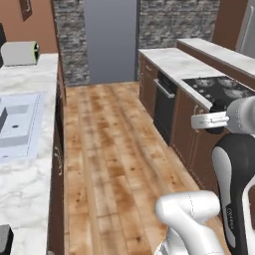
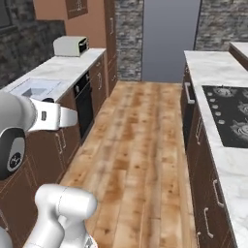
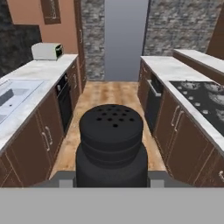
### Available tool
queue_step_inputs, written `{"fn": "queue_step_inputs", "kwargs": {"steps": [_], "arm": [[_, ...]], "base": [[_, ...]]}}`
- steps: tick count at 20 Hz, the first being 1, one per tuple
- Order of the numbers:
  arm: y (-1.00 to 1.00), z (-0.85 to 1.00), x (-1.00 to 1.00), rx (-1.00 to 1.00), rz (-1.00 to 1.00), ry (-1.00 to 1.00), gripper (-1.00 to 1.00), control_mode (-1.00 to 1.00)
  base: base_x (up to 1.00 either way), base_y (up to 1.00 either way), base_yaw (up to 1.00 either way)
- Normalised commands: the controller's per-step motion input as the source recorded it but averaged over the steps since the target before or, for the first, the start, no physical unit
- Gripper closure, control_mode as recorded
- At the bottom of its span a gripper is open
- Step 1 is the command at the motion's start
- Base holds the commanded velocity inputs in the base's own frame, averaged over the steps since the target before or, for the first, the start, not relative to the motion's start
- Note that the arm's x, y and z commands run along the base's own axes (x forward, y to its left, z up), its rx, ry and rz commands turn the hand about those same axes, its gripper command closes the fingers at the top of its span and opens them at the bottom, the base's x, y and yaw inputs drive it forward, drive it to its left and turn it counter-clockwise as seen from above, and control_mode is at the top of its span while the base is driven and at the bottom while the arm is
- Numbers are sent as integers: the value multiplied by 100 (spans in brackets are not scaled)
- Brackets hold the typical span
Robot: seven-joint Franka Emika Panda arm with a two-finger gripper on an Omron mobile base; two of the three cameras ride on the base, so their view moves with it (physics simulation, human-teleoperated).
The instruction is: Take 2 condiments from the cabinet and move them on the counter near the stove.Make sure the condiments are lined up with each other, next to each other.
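In the hand view, a squat black shaker bottle [image 3: 111, 144], one of the condiments, stands upright with its holed cap showing. My gripper [image 3: 111, 180] is shut on its sides. In the left base view the gripper [image 1: 213, 120] hangs over the aisle, beside the front edge of the right-hand counter [image 1: 169, 62], and the shaker's dark top [image 1: 217, 106] pokes above the white hand. The black stove [image 3: 201, 98] lies in that counter to my right, also seen as the stove [image 1: 219, 88] and the stove [image 2: 232, 116]. A brown wall cabinet [image 3: 50, 11] hangs at the far left.
A second marble counter runs along the left with a sink [image 3: 13, 94] and a white toaster [image 3: 46, 51]. A wood-floored aisle [image 2: 140, 140] leads to a grey panel [image 3: 126, 39] at the far end. Brown lower cupboards and a dark oven [image 1: 163, 107] line the sides.
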Motion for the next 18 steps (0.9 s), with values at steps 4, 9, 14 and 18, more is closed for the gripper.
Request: {"fn": "queue_step_inputs", "kwargs": {"steps": [4,9,14,18], "arm": [[0,0,0,0,0,0,100,100],[0,0,0,0,0,0,100,100],[0,0,0,0,0,0,100,100],[0,0,0,0,0,0,100,100]], "base": [[100,31,-21],[100,28,-22],[100,19,-29],[39,30,-75]]}}
